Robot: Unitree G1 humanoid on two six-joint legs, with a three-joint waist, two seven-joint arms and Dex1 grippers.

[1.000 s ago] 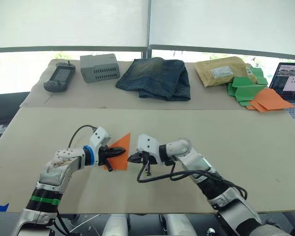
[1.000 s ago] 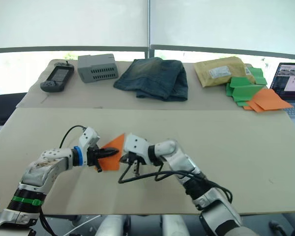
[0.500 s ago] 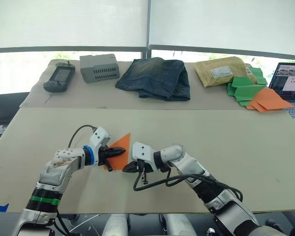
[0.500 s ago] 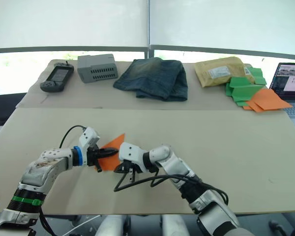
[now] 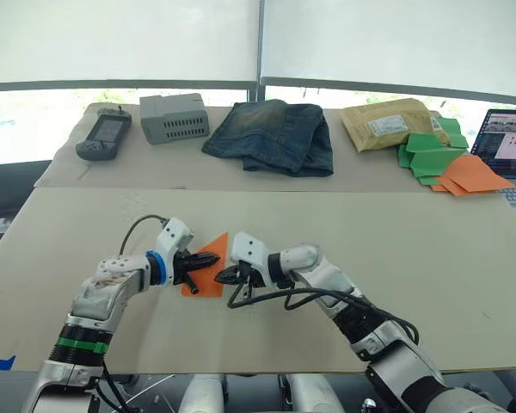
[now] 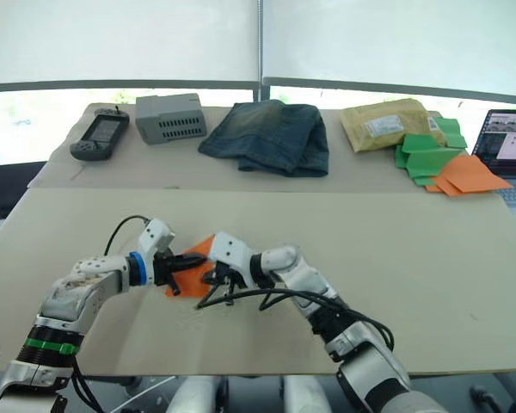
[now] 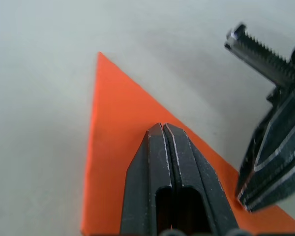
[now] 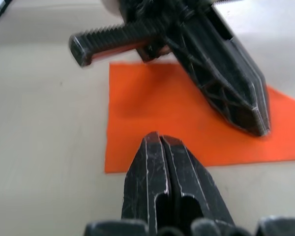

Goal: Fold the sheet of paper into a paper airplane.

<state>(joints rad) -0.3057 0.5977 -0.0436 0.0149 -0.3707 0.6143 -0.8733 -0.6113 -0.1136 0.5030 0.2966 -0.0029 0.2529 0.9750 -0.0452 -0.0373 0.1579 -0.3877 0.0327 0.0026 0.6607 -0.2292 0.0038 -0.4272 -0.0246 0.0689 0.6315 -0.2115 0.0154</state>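
From the left eye we see the far tabletop [image 5: 112,176] carrying a handheld device [image 5: 104,136], a grey box [image 5: 175,119], folded jeans [image 5: 272,136], a padded envelope [image 5: 394,123], a pile of green and orange papers [image 5: 448,162] and, at the edge, a laptop [image 5: 509,148]. Blinds close off the windows behind. On the near, beige tabletop [image 5: 430,258] lies the orange paper [image 5: 209,281], a folded triangle, between our two arms. The left gripper [image 5: 208,260] reaches in from the left, the right gripper [image 5: 221,275] from the right, tips almost meeting over the paper; a black cable loops under the right forearm.

From the left wrist we see the left fingers [image 7: 157,142] pressed together, resting on the paper [image 7: 115,128], with the right gripper [image 7: 250,191] just beside.

From the right wrist we see the right fingers [image 8: 150,152] together at the paper's [image 8: 152,118] near edge, the left gripper [image 8: 255,128] lying across it.
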